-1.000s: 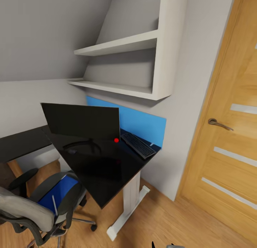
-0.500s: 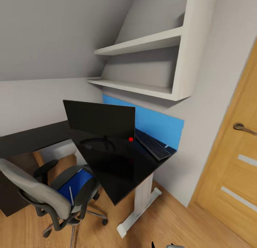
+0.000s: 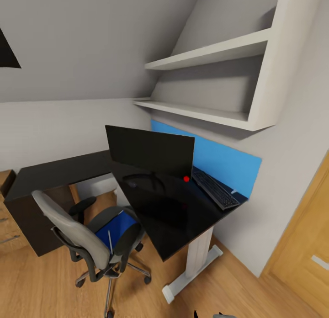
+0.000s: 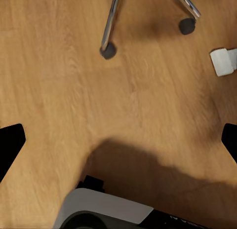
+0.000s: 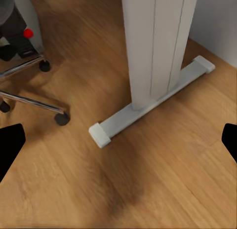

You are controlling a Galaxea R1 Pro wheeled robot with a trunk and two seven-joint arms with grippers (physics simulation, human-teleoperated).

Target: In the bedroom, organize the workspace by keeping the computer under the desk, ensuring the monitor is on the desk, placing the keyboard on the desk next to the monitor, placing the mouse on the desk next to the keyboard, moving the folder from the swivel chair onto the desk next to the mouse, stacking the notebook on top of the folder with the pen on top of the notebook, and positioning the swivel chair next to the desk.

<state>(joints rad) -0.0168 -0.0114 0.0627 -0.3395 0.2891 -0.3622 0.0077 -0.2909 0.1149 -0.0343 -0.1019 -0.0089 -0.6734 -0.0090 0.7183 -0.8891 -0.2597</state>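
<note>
Both grippers' black fingertips [image 4: 11, 142] [image 5: 10, 142] stand spread wide over wooden floor, pinching nothing. At frame centre, the glossy black desk [image 3: 178, 217] carries the monitor [image 3: 151, 151] and the keyboard [image 3: 214, 189], its long axis running toward lower right. At lower left, the flat blue folder [image 3: 116, 224] lies on the grey padded swivel chair [image 3: 91, 240].

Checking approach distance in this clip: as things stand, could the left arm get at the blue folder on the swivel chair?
Probably not yet. The folder lies on the seat of the swivel chair, between its armrests, with the pen on it. The left gripper hangs open over bare floor short of the chair's castors, so the base likely needs to close in first.
</note>
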